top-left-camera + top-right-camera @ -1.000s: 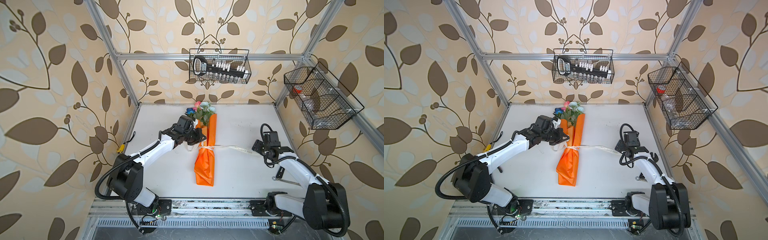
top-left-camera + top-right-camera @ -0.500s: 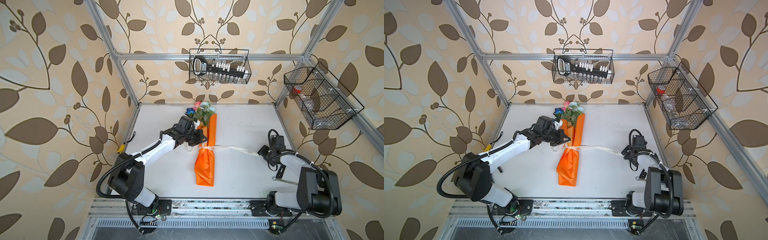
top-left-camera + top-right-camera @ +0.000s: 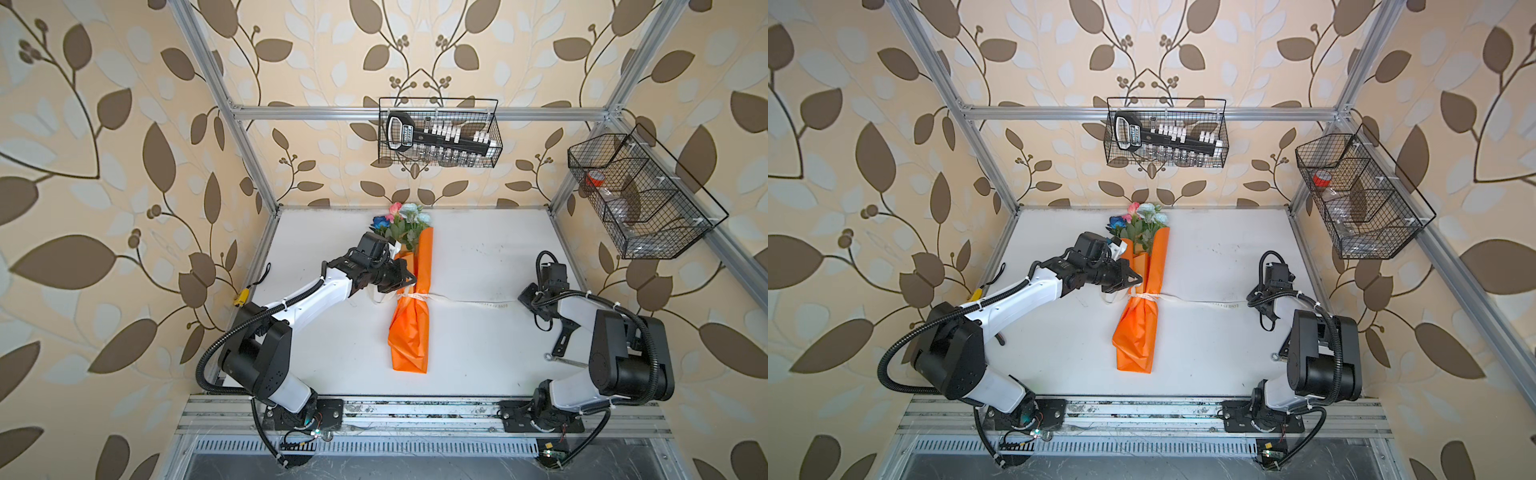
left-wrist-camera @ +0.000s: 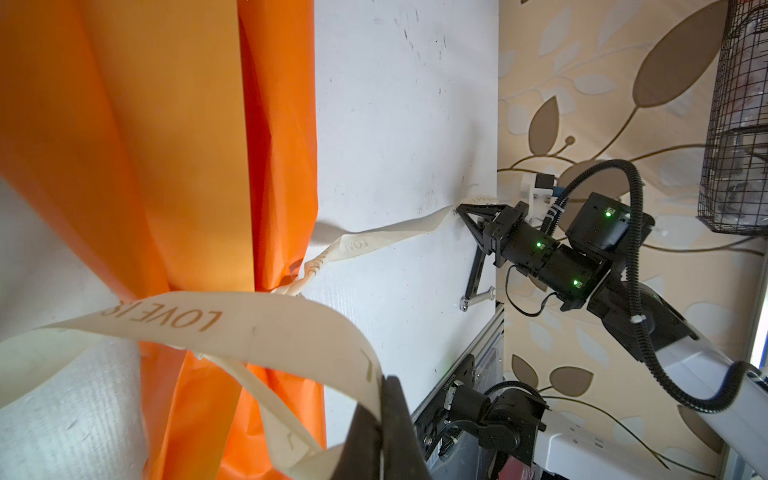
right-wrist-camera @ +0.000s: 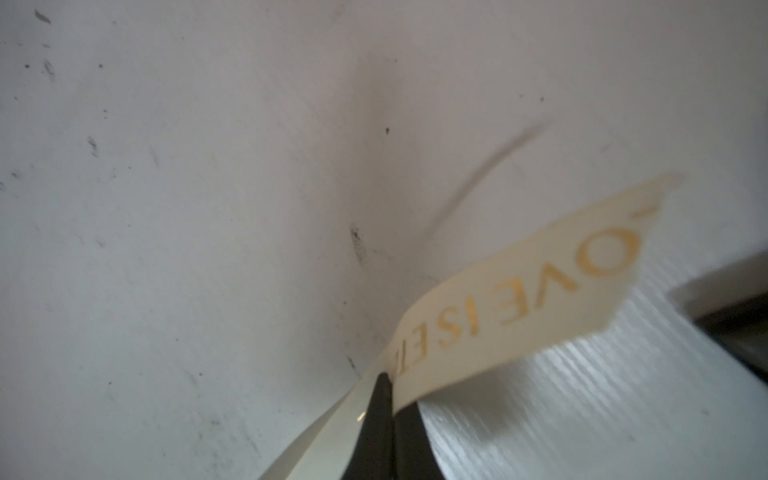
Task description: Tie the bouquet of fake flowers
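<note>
Left end effector (image 4: 384, 415) clenched on one ribbon (image 4: 232, 320) tail, just beside the bouquet (image 3: 412, 328). Right end effector (image 5: 384, 390) clenched on the other tail, well to the right. Ribbon wraps the bouquet's middle. Bouquet lies mid-desk (image 3: 478, 361), blooms toward the back wall.

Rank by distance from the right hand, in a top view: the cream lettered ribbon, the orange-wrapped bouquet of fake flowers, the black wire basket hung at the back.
1. Cream lettered ribbon: pinched in the right hand.
2. Orange-wrapped bouquet of fake flowers: lying mid-scene.
3. Black wire basket: hung high at the back.
</note>
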`<state>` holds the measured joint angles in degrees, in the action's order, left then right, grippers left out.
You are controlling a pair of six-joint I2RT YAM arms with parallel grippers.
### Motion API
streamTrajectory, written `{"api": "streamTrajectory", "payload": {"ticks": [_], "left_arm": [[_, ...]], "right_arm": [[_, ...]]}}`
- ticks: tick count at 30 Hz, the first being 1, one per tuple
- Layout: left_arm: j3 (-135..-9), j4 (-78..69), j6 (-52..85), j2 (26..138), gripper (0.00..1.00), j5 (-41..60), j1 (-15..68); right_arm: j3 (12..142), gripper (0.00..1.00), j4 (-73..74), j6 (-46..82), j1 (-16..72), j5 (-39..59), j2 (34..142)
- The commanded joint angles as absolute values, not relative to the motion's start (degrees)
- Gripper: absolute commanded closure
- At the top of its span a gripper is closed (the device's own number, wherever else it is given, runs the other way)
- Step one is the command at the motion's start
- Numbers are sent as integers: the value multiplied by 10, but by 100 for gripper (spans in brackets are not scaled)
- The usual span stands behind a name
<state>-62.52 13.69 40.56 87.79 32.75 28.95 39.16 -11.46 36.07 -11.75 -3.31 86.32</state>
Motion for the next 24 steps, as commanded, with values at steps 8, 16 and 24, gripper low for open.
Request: {"api": "streamTrajectory", "payload": {"ticks": [8,16,24], "left_arm": [[-641,141,343,868,100,319,308],[-624,99,280,860,100,306,332],[-605,70,213,866,100,280,366]], "right_arm": [[547,100,-86,305,-13,93,805],[826,100,-125,251,195,102,909],[1097,100,-193,217,320,132,1085]]}}
